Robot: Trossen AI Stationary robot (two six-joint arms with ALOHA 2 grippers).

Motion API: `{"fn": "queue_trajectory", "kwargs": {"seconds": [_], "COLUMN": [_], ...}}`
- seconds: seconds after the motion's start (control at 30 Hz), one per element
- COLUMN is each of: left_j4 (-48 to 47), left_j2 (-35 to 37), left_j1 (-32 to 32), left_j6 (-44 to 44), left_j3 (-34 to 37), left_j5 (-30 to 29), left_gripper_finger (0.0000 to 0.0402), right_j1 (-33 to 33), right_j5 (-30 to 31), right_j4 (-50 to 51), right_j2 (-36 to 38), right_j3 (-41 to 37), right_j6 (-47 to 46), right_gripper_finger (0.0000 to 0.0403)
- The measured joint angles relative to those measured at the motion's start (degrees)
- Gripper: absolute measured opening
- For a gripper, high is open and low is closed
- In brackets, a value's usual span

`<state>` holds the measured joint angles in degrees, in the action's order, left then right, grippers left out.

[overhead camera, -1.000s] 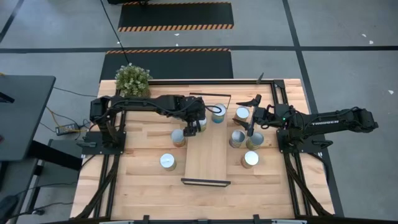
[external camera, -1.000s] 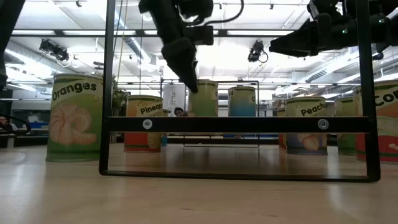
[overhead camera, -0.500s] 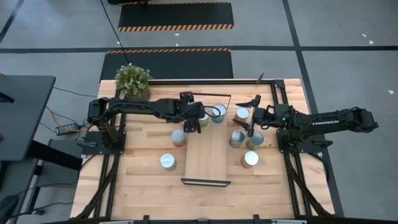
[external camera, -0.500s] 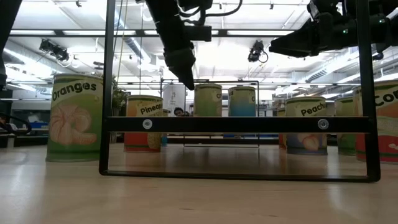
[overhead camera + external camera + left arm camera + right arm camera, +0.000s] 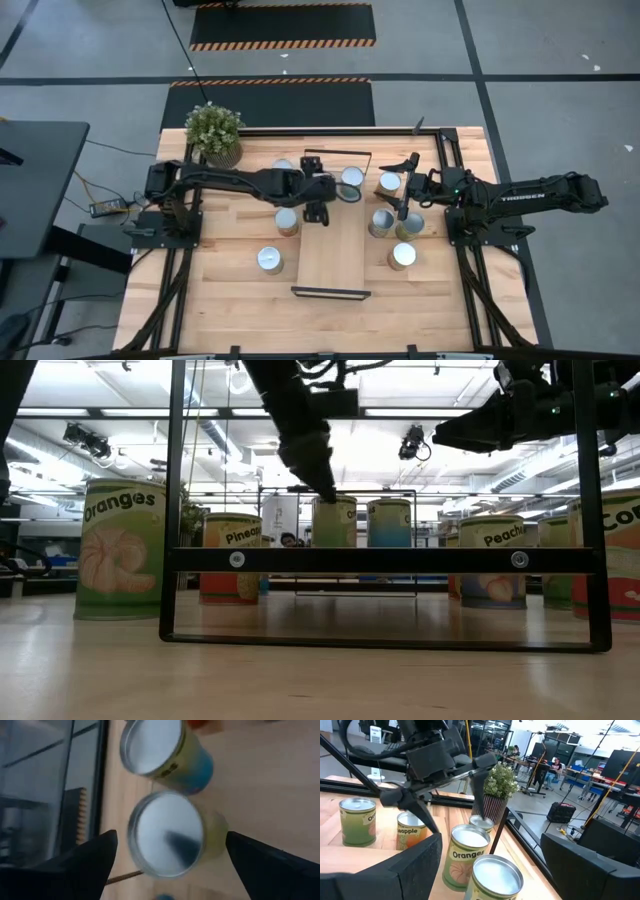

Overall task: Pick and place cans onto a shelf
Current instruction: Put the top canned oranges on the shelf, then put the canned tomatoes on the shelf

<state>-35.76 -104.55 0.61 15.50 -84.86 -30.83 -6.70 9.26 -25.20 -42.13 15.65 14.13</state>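
Note:
The shelf [image 5: 335, 250] is a light board with black wire rails, lying down the table's middle. Two cans stand at its far end: a greenish one [image 5: 167, 832] [image 5: 336, 525] and a blue-and-yellow one [image 5: 152, 742] [image 5: 390, 522]. My left gripper [image 5: 320, 208] [image 5: 170, 857] hangs open, tilted down over the greenish can, one finger on either side of its silver top and apart from it. My right gripper [image 5: 404, 186] [image 5: 445, 432] waits open and level above the cans on the table's right, holding nothing.
Loose cans stand on the table left of the shelf [image 5: 287, 221] [image 5: 269, 259] and right of it [image 5: 381, 222] [image 5: 402, 256] [image 5: 390, 181]. A potted plant [image 5: 214, 130] is at the far left corner. The shelf's near rail [image 5: 330, 292] stands upright.
My left gripper has swung toward the table's right and turned at the wrist, going from beside the greenish can to above its top. Its fingers have stayed open. The greenish can has shifted a little toward the shelf's far end and to the right; the other cans have not moved.

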Motion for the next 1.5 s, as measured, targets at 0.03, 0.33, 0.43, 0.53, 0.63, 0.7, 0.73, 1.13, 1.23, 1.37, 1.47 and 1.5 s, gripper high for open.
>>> {"fn": "queue_trajectory", "kwargs": {"seconds": [0.03,0.33,0.43,0.53,0.63,0.7,0.73,1.13,1.23,1.37,1.47,1.5], "left_j4": [-0.3,1.4,1.4,0.6,0.2,-2.1,-3.4,-15.9,-17.5,-19.1,-16.9,-16.7], "left_j2": [-0.3,-1.8,-1.7,-1.7,-0.6,1.2,2.3,13.2,13.7,13.7,14.7,15.2], "left_j1": [-0.2,0.0,-0.1,-0.5,-1.1,-1.3,-1.2,3.3,4.6,7.1,9.1,9.8], "left_j6": [1.3,3.2,3.3,3.2,2.4,1.4,0.0,-11.2,-11.4,-11.9,-11.8,-11.8], "left_j3": [0.0,0.0,0.0,0.0,0.0,0.0,0.0,0.0,0.0,0.4,5.4,7.5], "left_j5": [-1.4,-6.5,-10.2,-6.5,-1.3,0.0,0.8,9.5,9.3,11.9,13.5,13.7], "left_gripper_finger": [0.0380,0.0380,0.0380,0.0380,0.0380,0.0380,0.0380,0.0380,0.0380,0.0380,0.0380,0.0380], "right_j1": [0.1,0.3,0.3,0.3,0.3,0.3,0.3,0.3,0.3,0.3,0.3,0.3], "right_j5": [0.0,-0.1,-0.1,-0.1,-0.1,0.0,0.0,-0.3,-0.3,-0.4,-0.4,-0.4], "right_j4": [0.0,-0.3,-0.5,-0.5,-0.5,-0.4,-0.4,-0.4,-0.4,-0.4,-0.4,-0.4], "right_j2": [0.0,-0.7,-1.0,-1.0,-1.0,-1.0,-1.0,-1.0,-1.0,-1.0,-1.0,-1.0], "right_j3": [0.0,0.0,0.0,0.0,0.0,0.0,0.0,0.0,0.0,0.0,0.0,0.0], "right_j6": [0.0,0.5,0.7,0.6,0.6,0.7,0.8,1.0,1.0,1.0,1.0,1.0], "right_gripper_finger": [0.0346,0.0346,0.0346,0.0346,0.0346,0.0346,0.0346,0.0346,0.0346,0.0346,0.0346,0.0346]}}
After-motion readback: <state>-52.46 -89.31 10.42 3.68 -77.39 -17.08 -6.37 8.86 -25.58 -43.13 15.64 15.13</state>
